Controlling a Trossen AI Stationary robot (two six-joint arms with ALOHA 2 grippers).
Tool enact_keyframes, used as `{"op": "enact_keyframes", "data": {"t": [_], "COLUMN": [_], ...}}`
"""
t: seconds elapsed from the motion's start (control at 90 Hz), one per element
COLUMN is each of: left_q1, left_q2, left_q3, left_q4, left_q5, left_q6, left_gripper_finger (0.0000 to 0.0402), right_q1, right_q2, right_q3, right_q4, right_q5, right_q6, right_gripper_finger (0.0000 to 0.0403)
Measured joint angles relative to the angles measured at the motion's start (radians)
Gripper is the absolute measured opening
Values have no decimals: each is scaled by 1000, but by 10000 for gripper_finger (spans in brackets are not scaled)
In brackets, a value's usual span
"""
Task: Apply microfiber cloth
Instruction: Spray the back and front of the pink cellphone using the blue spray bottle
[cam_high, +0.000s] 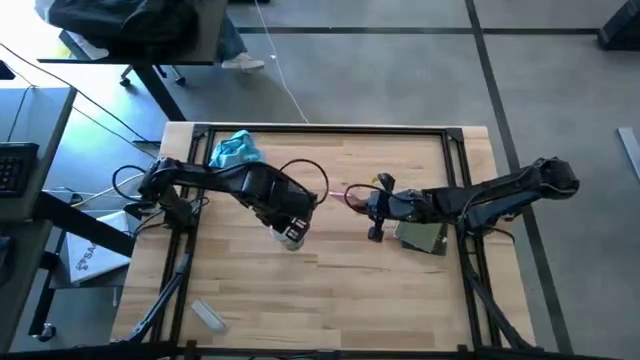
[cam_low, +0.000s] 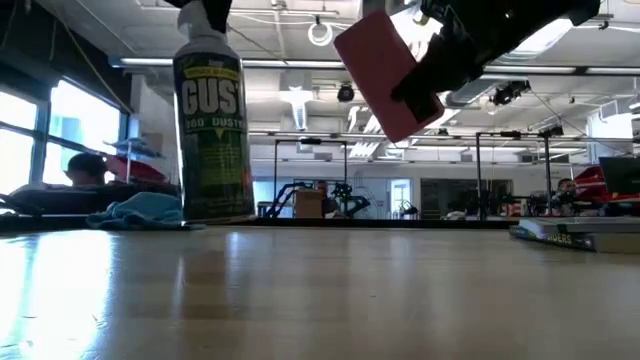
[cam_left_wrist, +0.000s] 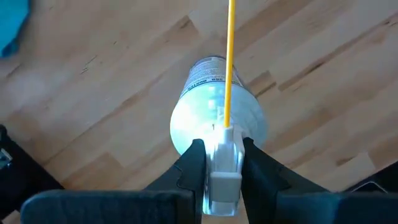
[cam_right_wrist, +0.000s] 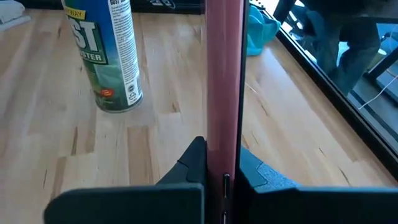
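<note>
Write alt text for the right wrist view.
The right pincer is shut on a thin pink phone held edge-on above the wooden table. A duster spray can is held upright by the left gripper beyond it, and the teal microfiber cloth lies near the table's edge.

A: Item, microfiber cloth (cam_high: 234, 150): teal-blue, plain.
B: Item, duster can (cam_right_wrist: 107, 56): white top, blue-green label, yellow lettering; thin yellow straw (cam_left_wrist: 230, 59).
A: Item, phone (cam_low: 385, 75): dusty pink.
B: Item, table (cam_high: 400, 300): pale wood planks, black frame.
</note>
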Motion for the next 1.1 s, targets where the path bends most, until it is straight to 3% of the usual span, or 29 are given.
{"op": "enact_keyframes", "data": {"t": [0.278, 0.9, 1.1], "left_q1": [17, 83, 120], "left_q2": [0, -2, -6], "left_q3": [0, 1, 120], "left_q4": [1, 4, 1], "left_q5": [0, 43, 45], "left_q6": [77, 174, 318], "left_gripper_finger": [61, 117, 117], "right_q1": [33, 42, 41], "right_q2": [0, -10, -71], "right_q3": [0, 1, 2], "right_q4": [0, -2, -3], "right_q5": [-2, -2, -2], "right_q6": [0, 0, 0], "right_gripper_finger": [1, 1, 1]}}
